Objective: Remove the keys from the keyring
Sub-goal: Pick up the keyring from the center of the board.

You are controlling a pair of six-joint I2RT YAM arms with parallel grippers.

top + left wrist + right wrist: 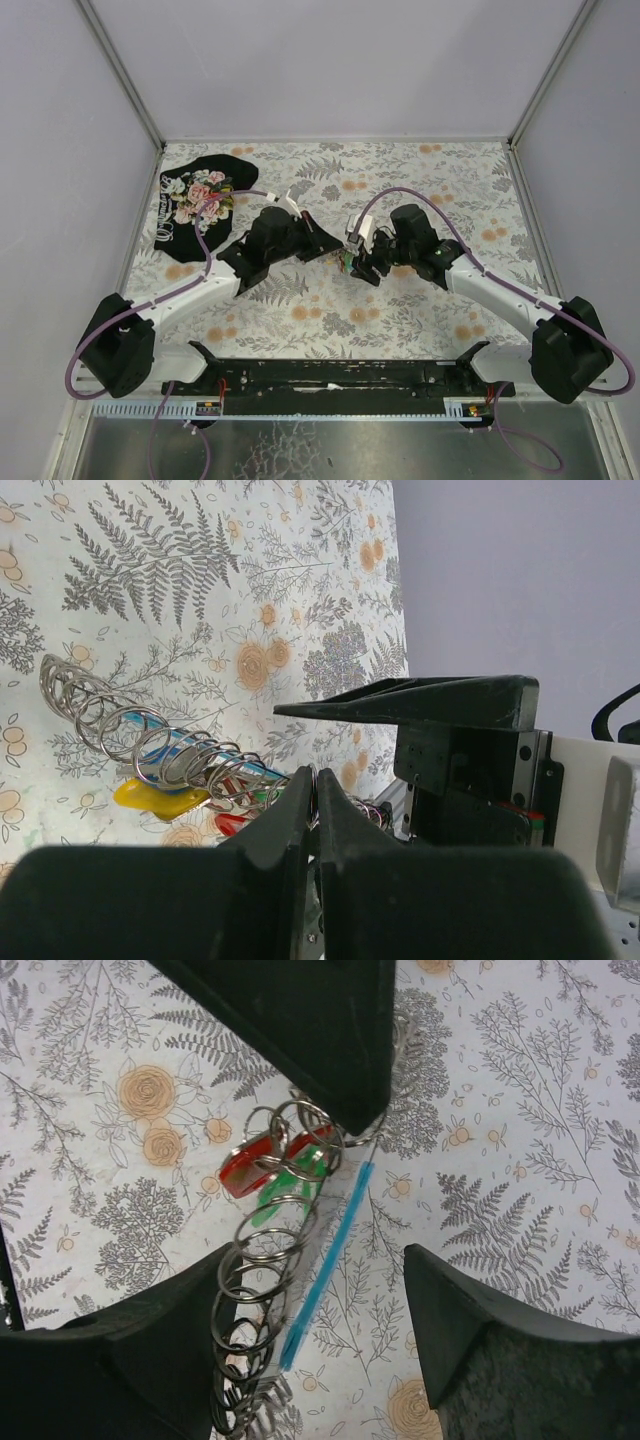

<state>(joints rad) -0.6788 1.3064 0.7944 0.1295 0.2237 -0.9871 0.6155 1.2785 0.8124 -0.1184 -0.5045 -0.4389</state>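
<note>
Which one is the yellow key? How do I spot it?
On the flowery table, find the middle, where the left gripper pinches a chain of silver rings. The yellow key hangs from that chain. Near it are a red key and a green key; only this one is yellow.

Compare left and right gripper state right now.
Left gripper has its fingers pressed together, pinching the keyring; right gripper has its fingers spread wide, holding nothing. The keyring enters the left gripper's tips but only runs alongside one finger of the right gripper. Both have black fingers and meet over the middle of the table.
</note>
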